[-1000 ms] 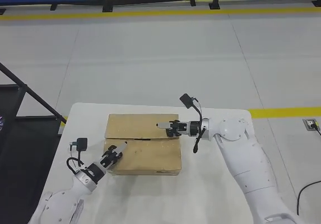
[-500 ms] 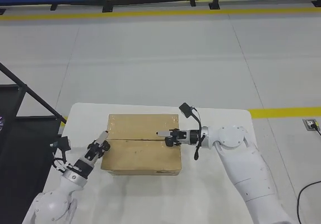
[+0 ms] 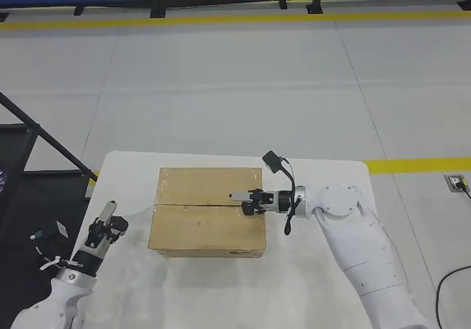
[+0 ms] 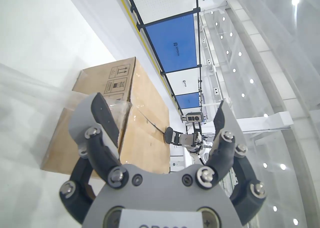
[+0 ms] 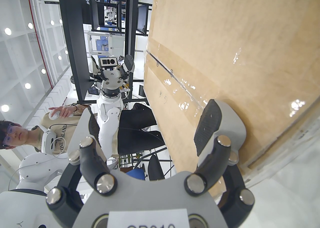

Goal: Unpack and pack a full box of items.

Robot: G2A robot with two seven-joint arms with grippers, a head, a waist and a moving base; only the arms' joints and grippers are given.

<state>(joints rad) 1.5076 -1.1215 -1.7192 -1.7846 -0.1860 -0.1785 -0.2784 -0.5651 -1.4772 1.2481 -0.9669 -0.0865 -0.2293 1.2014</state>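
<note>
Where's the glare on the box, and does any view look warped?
Right wrist view: glints on the tape along the box seam, box edges bowed by the lens. Left wrist view: ceiling lamps flare as white spots. Top view: even light, no glare.

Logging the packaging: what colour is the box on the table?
The box is plain brown cardboard, best seen in the top view.

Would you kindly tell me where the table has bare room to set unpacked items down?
The widest bare patch of table lies between the box and the table's near edge. A narrower strip runs between the box and the left gripper. It is crowded on the box's right, where the right gripper and its arm hang over the tabletop.
</note>
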